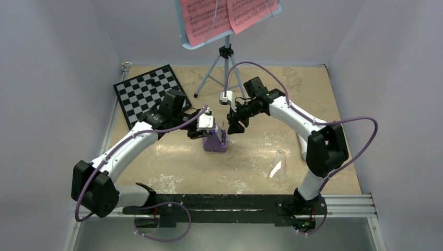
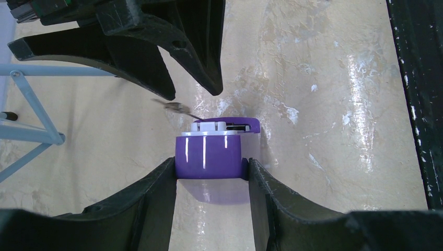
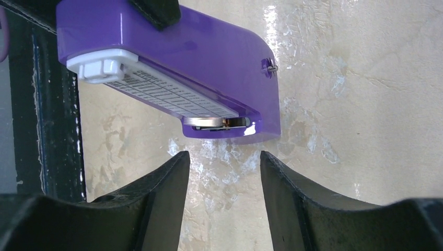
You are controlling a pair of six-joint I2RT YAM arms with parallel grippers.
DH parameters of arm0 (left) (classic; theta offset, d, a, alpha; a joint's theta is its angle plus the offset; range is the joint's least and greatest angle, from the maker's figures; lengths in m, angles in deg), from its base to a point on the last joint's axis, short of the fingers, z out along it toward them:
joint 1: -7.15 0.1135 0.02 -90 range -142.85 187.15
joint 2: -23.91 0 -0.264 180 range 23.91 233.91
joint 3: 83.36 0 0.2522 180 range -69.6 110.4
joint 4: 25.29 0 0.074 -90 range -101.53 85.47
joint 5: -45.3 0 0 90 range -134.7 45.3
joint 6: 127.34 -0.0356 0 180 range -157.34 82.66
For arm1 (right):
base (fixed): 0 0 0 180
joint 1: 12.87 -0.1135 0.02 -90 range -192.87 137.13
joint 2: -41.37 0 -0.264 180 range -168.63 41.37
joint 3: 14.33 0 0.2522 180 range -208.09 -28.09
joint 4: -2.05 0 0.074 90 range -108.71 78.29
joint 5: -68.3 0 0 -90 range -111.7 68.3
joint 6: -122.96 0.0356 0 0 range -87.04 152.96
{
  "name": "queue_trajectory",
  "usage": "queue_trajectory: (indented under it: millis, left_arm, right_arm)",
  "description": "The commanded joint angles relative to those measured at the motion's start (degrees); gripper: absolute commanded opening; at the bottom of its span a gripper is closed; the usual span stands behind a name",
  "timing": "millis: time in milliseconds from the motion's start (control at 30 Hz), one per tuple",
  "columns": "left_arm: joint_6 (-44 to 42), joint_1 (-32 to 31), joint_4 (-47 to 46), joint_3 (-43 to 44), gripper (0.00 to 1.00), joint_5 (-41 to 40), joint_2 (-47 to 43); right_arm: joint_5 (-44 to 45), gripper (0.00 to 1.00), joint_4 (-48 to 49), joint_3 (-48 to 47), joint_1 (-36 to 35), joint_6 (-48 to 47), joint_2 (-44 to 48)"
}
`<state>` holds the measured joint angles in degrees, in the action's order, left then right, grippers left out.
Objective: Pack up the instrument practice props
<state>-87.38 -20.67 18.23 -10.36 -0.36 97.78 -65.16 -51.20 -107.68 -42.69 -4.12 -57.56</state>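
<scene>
L gripper [image 2: 210, 166]: jaws part-open, clamped on metronome [image 1: 216, 141], which stands centre, btwn both grippers. R gripper [image 3: 224, 157]: just beside it, jaws apart, empty. Cover [image 1: 278, 166] lies well apart, further right. Step, prob.: steadying metronome so R can tuck in its loose pendulum rod. Next: R must grip rod, clip it in, then fetch cover, line it up, slide it on square.

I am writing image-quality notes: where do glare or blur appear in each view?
Left wrist: white glare stripes on the purple metronome, streaks on the table. Right wrist: sharp, table glare at top. Top external: even light, clear cover glints.
</scene>
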Motion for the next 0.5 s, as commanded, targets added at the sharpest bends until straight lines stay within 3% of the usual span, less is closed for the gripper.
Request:
queue_trajectory:
  millis: [0,200,467]
  left_arm:
    - [-0.5,0.0,5.1,-1.4,0.00,-2.0,1.6]
    - [-0.4,0.0,5.2,-1.6,0.00,-2.0,1.4]
    - [-0.3,0.1,5.5,-1.9,0.00,-2.3,1.0]
  right_arm:
    - [-2.7,0.56,0.3,-1.6,-0.4,-0.4,2.1]
    - [-2.6,0.57,4.4,-4.9,-0.3,9.9,-1.0]
    - [-1.9,0.56,5.2,-4.1,-0.3,12.7,-1.8]
